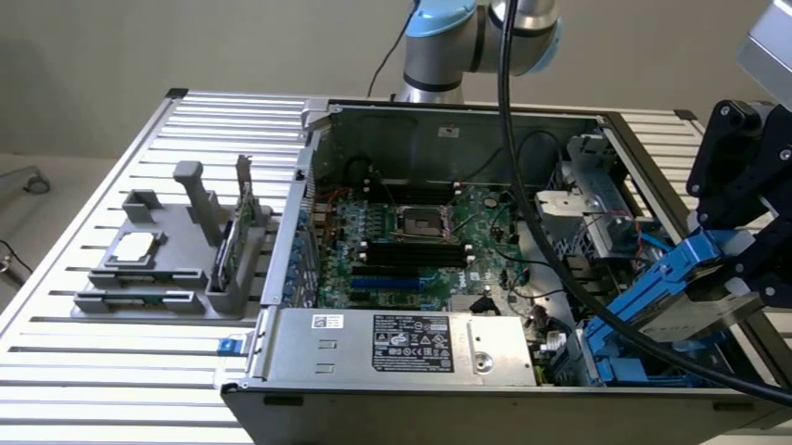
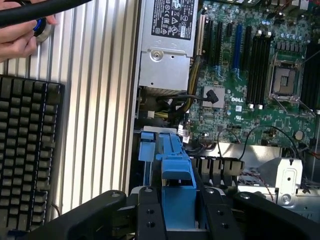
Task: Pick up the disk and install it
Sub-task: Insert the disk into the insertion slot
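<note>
The disk, silver-grey metal in a bright blue carrier, hangs tilted over the open computer case, at its front corner on the exterior view's right. My gripper is shut on it, its black fingers clamping the carrier from both sides. In the wrist view the blue carrier of the disk sticks out from between the fingers of my gripper, just above the case's edge and its blue bay rails. The silver drive cage sits further back inside the case.
The case lies on a slatted aluminium table, with the motherboard and power supply exposed. A grey fixture holds a square chip and a green card. A black cable hangs across. A keyboard and a person's hand are nearby.
</note>
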Available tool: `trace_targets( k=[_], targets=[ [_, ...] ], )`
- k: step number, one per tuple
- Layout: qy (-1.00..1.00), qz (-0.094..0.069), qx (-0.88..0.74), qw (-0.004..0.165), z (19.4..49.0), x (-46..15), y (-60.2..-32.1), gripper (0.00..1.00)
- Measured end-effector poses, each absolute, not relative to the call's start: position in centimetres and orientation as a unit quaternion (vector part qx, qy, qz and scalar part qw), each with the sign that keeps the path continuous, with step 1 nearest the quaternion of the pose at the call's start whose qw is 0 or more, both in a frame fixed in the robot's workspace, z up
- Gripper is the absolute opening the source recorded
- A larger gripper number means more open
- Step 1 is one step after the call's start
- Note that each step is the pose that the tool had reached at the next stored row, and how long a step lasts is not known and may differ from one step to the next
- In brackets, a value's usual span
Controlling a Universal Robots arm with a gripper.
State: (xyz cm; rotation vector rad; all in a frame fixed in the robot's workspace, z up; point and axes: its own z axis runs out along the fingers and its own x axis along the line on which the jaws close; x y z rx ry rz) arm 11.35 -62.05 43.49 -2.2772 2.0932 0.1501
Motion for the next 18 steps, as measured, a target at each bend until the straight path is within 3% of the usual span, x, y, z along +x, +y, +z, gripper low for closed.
trace_targets(
  k=[18],
  targets=[
    [0.673,0.057,-0.736,0.034,43.84,11.51,-62.05,0.33]
  ],
)
